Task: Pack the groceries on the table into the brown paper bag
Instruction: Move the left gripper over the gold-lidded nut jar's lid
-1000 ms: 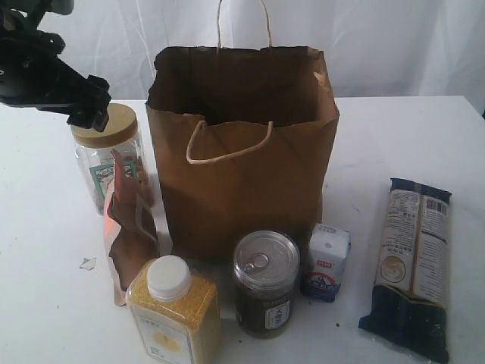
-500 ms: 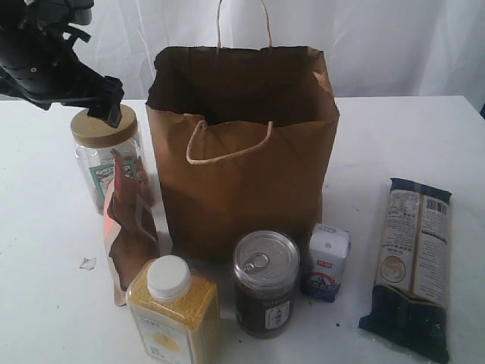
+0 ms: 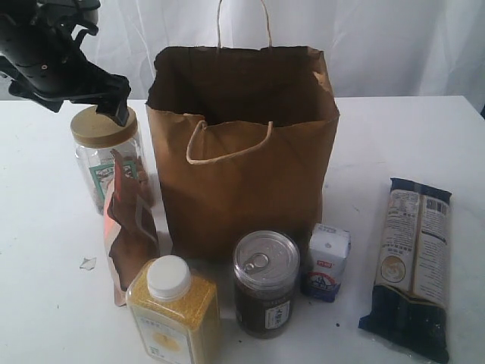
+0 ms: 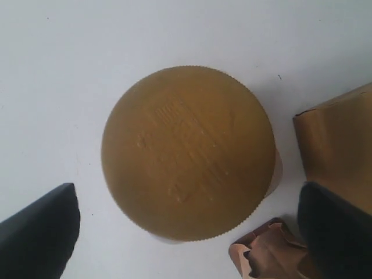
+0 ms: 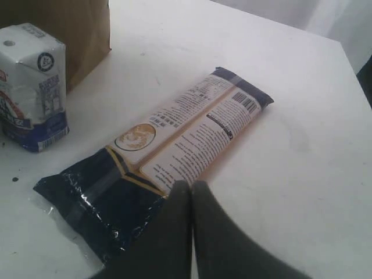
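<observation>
The gold-lidded clear jar (image 3: 104, 152) stands left of the tall brown paper bag (image 3: 242, 174). My left gripper (image 3: 107, 100) hovers open just above its lid (image 4: 186, 151), one finger (image 4: 38, 229) on either side and neither touching it. In front of the jar, the brown pouch (image 3: 130, 227) leans upright. Along the front stand the yellow-grain bottle (image 3: 174, 311), the pull-tab can (image 3: 265, 284) and the small carton (image 3: 326, 262). The long noodle packet (image 3: 413, 265) lies flat at the right. My right gripper (image 5: 190, 187) is shut and empty, in front of the near end of the noodle packet (image 5: 174, 145).
A white crumb (image 3: 88, 263) lies on the white table (image 3: 45, 227) left of the pouch. A white curtain hangs behind the table. In the right wrist view the carton (image 5: 32, 87) stands beside the bag's corner (image 5: 75, 29).
My left gripper has moved rightward from the jar's left side to over its lid. Nothing on the table has moved.
</observation>
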Action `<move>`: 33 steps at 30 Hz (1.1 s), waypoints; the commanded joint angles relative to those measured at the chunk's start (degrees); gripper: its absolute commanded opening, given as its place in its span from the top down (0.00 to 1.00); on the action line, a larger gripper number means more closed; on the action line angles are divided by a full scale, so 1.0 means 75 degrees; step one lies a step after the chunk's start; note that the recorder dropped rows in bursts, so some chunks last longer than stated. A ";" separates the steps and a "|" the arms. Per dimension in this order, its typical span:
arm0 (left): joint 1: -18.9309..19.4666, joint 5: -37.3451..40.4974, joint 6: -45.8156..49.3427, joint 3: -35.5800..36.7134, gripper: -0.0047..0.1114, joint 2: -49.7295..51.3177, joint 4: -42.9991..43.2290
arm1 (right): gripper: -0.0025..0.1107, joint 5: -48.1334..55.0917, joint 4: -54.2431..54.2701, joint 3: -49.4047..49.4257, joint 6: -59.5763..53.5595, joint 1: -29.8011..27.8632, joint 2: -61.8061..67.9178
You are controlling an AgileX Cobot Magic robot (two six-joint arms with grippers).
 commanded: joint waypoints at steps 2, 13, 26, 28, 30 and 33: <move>0.0032 0.0119 -0.0214 -0.0056 0.05 -0.0030 -0.0283 | 0.98 -0.0042 -0.0029 0.0036 -0.0058 0.0015 -0.0039; 0.0032 0.0242 -0.0249 -0.0056 0.05 -0.0030 -0.0316 | 0.98 -0.0042 -0.0029 0.0036 -0.0058 0.0015 -0.0039; 0.0032 0.0174 -0.0181 -0.0056 0.05 -0.0030 -0.0286 | 0.98 -0.0042 -0.0029 0.0036 -0.0058 0.0015 -0.0039; 0.0032 0.0105 -0.0315 -0.0056 0.05 -0.0030 -0.0286 | 0.98 -0.0042 -0.0029 0.0036 -0.0058 0.0015 -0.0039; 0.0032 0.0092 -0.0404 -0.0056 0.05 0.0015 -0.0286 | 0.98 -0.0042 -0.0029 0.0036 -0.0058 0.0015 -0.0039; 0.0032 0.0060 -0.0387 -0.0056 0.05 0.0080 -0.0164 | 0.98 -0.0042 -0.0029 0.0036 -0.0058 0.0015 -0.0039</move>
